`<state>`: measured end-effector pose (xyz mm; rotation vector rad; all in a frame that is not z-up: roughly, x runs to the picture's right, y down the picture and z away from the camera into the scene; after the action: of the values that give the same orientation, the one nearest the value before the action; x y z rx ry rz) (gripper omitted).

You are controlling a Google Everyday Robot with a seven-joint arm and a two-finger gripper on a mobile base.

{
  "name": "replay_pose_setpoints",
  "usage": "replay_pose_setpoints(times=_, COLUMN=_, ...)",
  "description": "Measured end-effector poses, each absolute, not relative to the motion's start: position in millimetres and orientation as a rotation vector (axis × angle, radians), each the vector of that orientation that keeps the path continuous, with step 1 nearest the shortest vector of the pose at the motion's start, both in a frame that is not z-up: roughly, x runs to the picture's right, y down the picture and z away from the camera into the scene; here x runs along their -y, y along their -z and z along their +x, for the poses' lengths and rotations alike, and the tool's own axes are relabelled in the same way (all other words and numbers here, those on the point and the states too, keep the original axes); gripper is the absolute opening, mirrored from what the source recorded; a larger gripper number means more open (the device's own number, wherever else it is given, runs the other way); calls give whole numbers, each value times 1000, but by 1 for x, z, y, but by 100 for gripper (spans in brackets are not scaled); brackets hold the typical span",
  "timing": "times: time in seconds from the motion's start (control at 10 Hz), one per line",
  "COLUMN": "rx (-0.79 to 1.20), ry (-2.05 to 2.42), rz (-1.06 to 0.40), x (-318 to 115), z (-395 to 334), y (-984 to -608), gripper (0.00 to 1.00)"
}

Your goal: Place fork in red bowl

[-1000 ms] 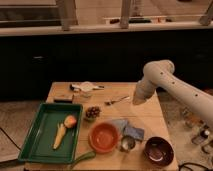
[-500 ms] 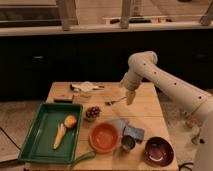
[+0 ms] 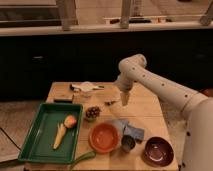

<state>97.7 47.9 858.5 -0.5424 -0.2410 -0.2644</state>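
Note:
The fork point(image 3: 111, 102) is a small shiny sliver lying flat on the wooden table point(image 3: 145, 107), near its middle. My gripper point(image 3: 124, 98) hangs from the white arm just right of the fork and well above the tabletop, pointing down. Its fingers look open and nothing is held in them. The red bowl point(image 3: 105, 137), orange-red and empty, sits nearer the front edge, below and a little left of the fork.
A green tray point(image 3: 35, 145) at the left holds a yellow vegetable point(image 3: 60, 136) and an orange fruit point(image 3: 70, 121). A brown pinecone-like lump point(image 3: 92, 112) lies left of the fork. A blue cloth point(image 3: 131, 130), a metal cup point(image 3: 128, 143) and a maroon bowl point(image 3: 158, 151) fill the front right. A white item point(image 3: 86, 87) stands at the back.
The arm has swung left across the table. The gripper went from the right side to a spot beside the fork and lower. The fork and bowls have not moved.

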Motion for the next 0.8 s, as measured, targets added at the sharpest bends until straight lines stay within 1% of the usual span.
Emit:
replay_pose_setpoints(times=0.4, rx=287, ry=230, rz=-578, x=-71, z=100, y=-899, gripper=80)
replay_pose_setpoints(times=0.8, rx=328, ry=206, rz=-626, x=-90, z=98, y=-926, gripper=80)
